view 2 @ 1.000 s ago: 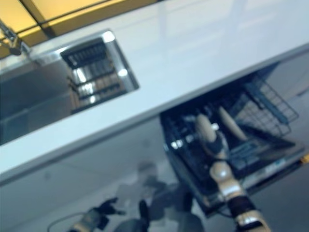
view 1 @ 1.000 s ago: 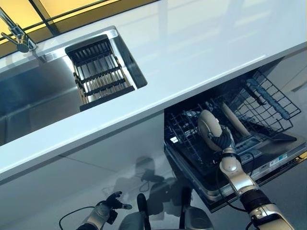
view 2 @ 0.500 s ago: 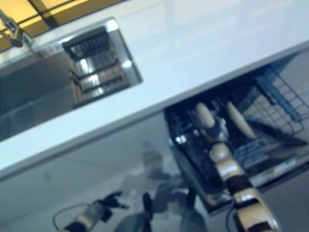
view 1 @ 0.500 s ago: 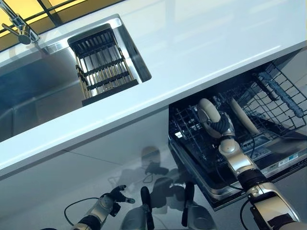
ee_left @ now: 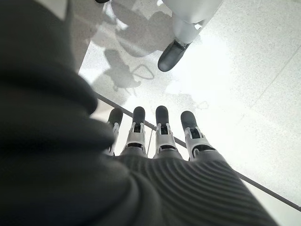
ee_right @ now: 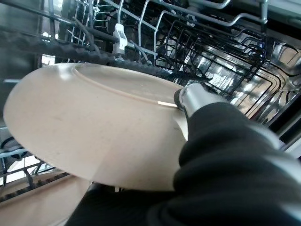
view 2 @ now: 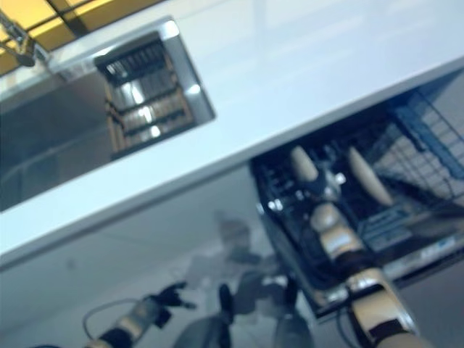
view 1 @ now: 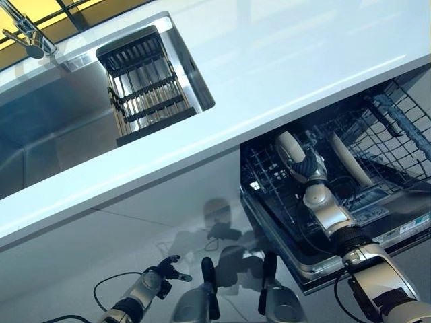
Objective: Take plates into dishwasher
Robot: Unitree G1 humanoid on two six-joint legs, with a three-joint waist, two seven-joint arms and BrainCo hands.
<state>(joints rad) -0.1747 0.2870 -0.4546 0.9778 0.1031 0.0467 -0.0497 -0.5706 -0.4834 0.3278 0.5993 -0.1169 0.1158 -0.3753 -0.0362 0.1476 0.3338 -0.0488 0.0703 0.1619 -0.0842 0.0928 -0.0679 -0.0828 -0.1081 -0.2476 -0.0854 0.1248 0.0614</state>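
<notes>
My right hand is shut on a cream plate, which stands on edge at the left of the pulled-out lower dishwasher rack. In the right wrist view the thumb presses on the plate's face, with the black wire rack just behind it. A second cream plate stands in the rack to the right of the held one. My left hand hangs low over the floor with straight fingers and holds nothing.
A white counter runs above the dishwasher. To the left are a steel sink with a dark slatted drainer in it, and a tap. The open dishwasher door juts out under the rack.
The whole picture has shifted, so the camera moved. My right hand has carried the plate a little further into the rack, away from the second plate. The left hand stays low.
</notes>
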